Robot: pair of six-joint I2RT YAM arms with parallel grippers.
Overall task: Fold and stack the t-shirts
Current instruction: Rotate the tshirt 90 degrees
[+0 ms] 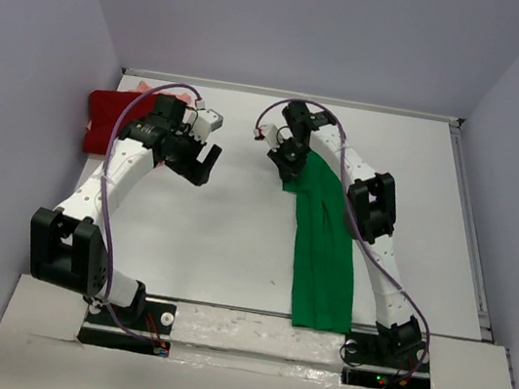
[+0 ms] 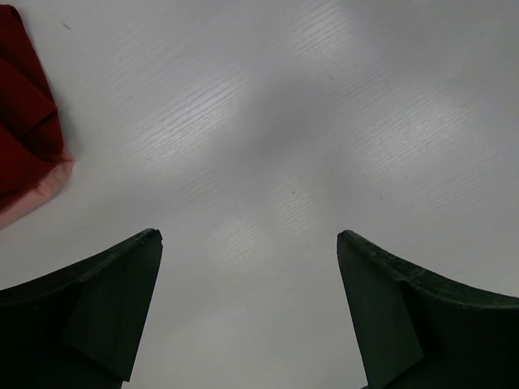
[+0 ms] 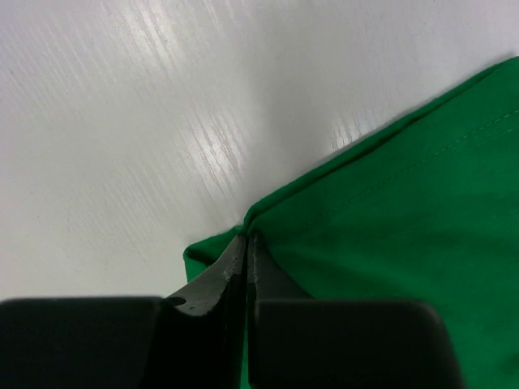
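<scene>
At far left I see the red shirt (image 1: 103, 120) bunched in soft folds near the desk (image 1: 231, 249) corner, with a pink shirt (image 2: 45, 190) edge peeking from under it. My left gripper (image 2: 249, 239) hovers over a bare, faintly grained white surface, jaws wide apart. Right of centre, my right gripper (image 3: 246, 243) is pinched tight on a stitched corner of the green shirt (image 1: 324, 254), a long narrow strip reaching the near edge.
</scene>
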